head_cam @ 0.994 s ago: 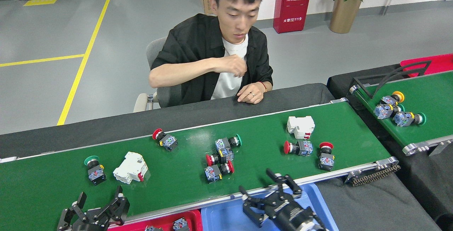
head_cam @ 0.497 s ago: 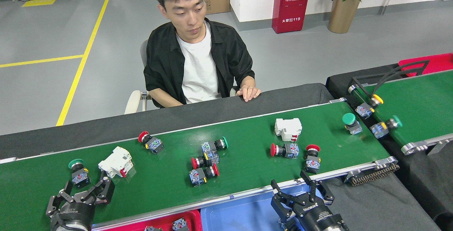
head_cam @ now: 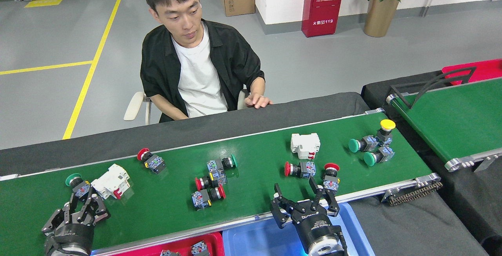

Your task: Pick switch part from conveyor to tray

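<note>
The conveyor point(head_cam: 259, 150) carries several switch parts. A green-capped switch part point(head_cam: 75, 184) lies at the far left, beside a white breaker point(head_cam: 112, 180). My left gripper point(head_cam: 83, 198) stands open, with its fingertips right at that part's near side. Two red-capped switch parts point(head_cam: 299, 169) point(head_cam: 330, 176) lie near the front rail. Just in front of them, above the rail, is my right gripper point(head_cam: 295, 188), open and holding nothing. The blue tray point(head_cam: 251, 240) and the red tray point(head_cam: 182, 247) sit below the front rail. The red one holds a few parts.
More parts lie mid-belt point(head_cam: 213, 177), at the left point(head_cam: 151, 161) and far right point(head_cam: 372, 146), plus a second white breaker point(head_cam: 305, 145). A person point(head_cam: 196, 64) sits behind the belt with a hand point(head_cam: 259, 100) on the black cloth. A second green belt point(head_cam: 455, 118) stands at right.
The belt carried the parts leftward. Three parts came off the right belt onto the conveyor. My left gripper advanced to the green-capped part and narrowed. My right gripper swung left. The person leaned left.
</note>
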You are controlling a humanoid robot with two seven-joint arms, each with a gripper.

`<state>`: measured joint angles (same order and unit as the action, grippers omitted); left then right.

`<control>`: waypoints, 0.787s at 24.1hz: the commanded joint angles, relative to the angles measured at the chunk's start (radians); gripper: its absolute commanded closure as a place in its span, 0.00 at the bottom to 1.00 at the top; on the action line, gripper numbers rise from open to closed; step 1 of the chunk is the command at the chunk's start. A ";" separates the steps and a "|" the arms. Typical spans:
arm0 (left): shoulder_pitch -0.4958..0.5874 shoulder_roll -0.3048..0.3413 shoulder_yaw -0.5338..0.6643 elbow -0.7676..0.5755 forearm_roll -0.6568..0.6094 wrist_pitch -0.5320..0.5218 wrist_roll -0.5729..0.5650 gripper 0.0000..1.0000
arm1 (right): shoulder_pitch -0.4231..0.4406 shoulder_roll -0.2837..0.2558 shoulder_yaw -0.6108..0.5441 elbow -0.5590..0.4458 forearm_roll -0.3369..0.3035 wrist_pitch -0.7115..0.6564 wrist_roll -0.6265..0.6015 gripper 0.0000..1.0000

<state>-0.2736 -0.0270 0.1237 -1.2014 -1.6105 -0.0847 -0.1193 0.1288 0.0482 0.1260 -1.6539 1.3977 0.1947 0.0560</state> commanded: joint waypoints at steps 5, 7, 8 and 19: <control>0.171 0.004 -0.001 -0.374 0.011 -0.129 0.000 0.94 | -0.051 0.001 0.001 0.057 0.003 0.026 0.018 0.00; 0.286 -0.001 -0.006 -0.523 0.017 -0.208 -0.002 0.91 | -0.071 0.004 0.000 0.077 0.001 0.028 0.018 0.00; 0.343 -0.005 -0.009 -0.570 0.020 -0.260 -0.002 0.89 | -0.078 0.004 0.000 0.083 0.000 0.028 0.018 0.00; 0.619 0.009 -0.042 -0.578 0.030 -0.544 0.012 0.58 | -0.135 -0.002 0.008 0.115 -0.005 0.023 0.071 0.53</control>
<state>0.3437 -0.0266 0.0789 -1.7722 -1.5851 -0.5997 -0.1126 0.0104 0.0481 0.1304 -1.5293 1.3922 0.2252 0.1143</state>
